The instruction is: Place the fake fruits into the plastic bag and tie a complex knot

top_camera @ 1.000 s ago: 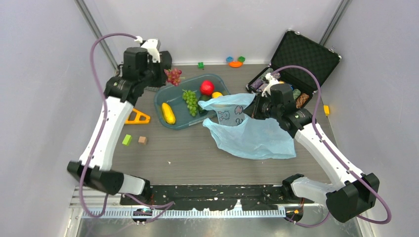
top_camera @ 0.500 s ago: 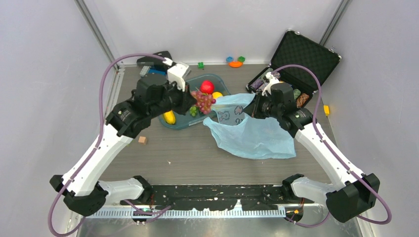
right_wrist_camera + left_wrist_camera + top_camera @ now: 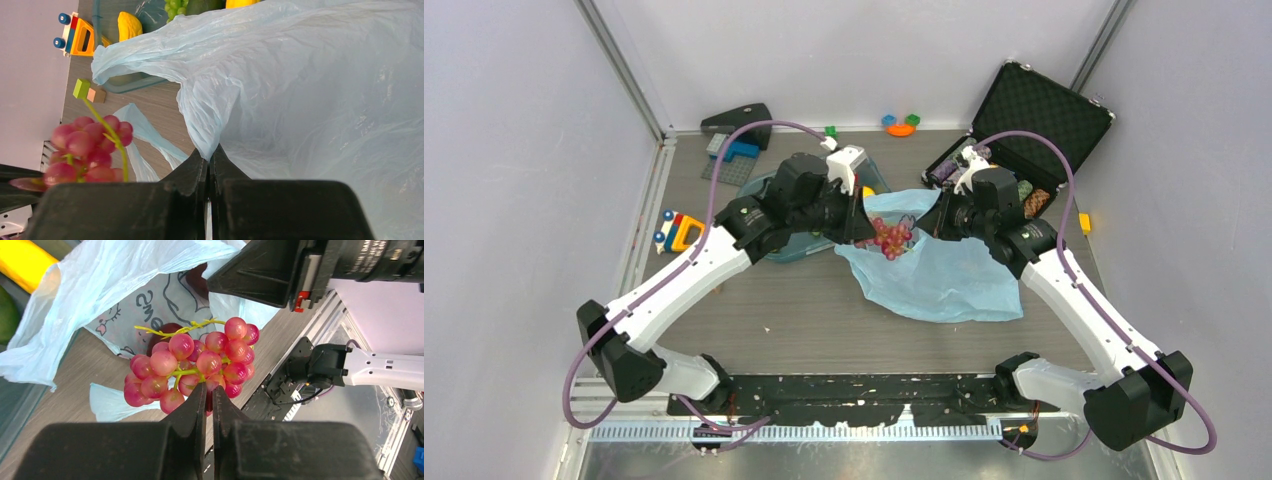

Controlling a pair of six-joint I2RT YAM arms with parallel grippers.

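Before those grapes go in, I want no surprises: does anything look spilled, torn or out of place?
Nothing stands out. The left gripper pinches the grape bunch at the mouth of the plastic bag, whose rim the right gripper holds up. No tear or spill shows.

Grape bunch [image 3: 891,238] over plastic bag [image 3: 944,285] mouth

Bright, even light; soft shadows; sharp focus.
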